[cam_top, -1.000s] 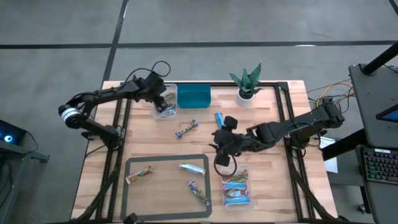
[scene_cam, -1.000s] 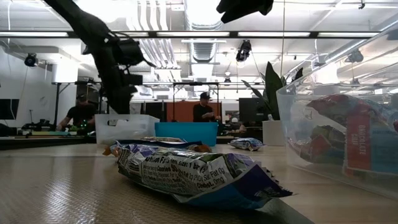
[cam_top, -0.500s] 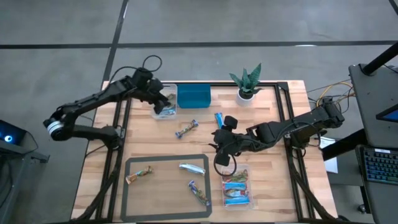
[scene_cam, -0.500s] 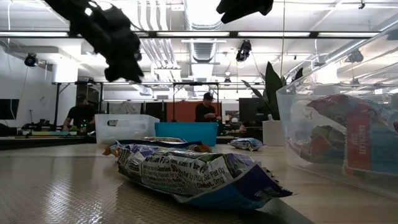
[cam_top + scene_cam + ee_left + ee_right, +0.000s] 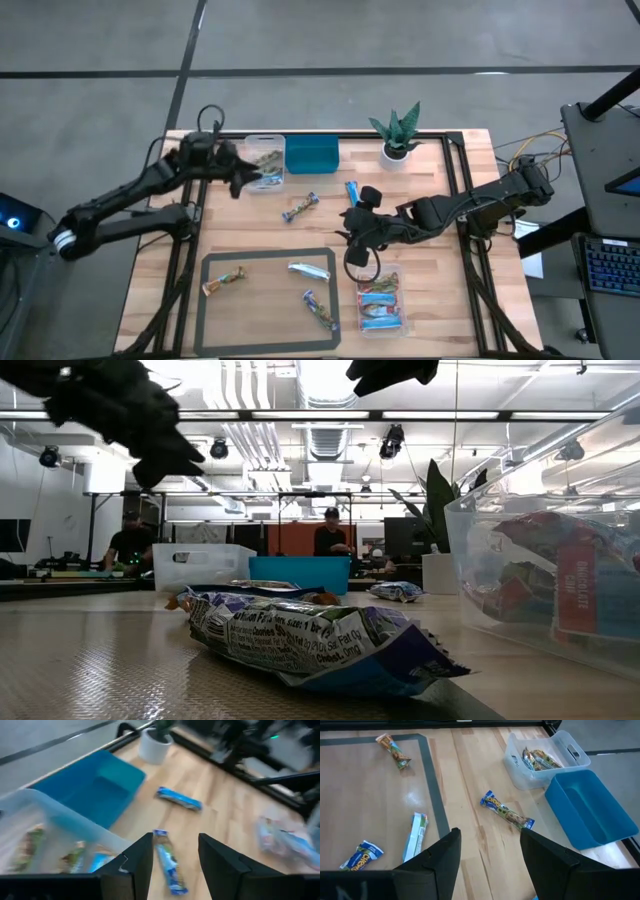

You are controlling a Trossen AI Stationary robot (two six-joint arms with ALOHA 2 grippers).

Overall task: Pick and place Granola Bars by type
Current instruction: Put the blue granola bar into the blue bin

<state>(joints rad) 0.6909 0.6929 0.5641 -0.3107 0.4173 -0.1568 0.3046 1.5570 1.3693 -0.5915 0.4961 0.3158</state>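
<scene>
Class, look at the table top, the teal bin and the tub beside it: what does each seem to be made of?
Table top: pale wood planks, visible grain, slight sheen. Teal bin: probably plastic, opaque, smooth moulded walls. Tub: clear plastic, likely; the bars inside show through its walls.

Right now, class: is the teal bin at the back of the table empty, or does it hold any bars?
Empty. The teal bin shows only its bare blue floor, while the clear tub beside it holds several wrapped bars.
</scene>
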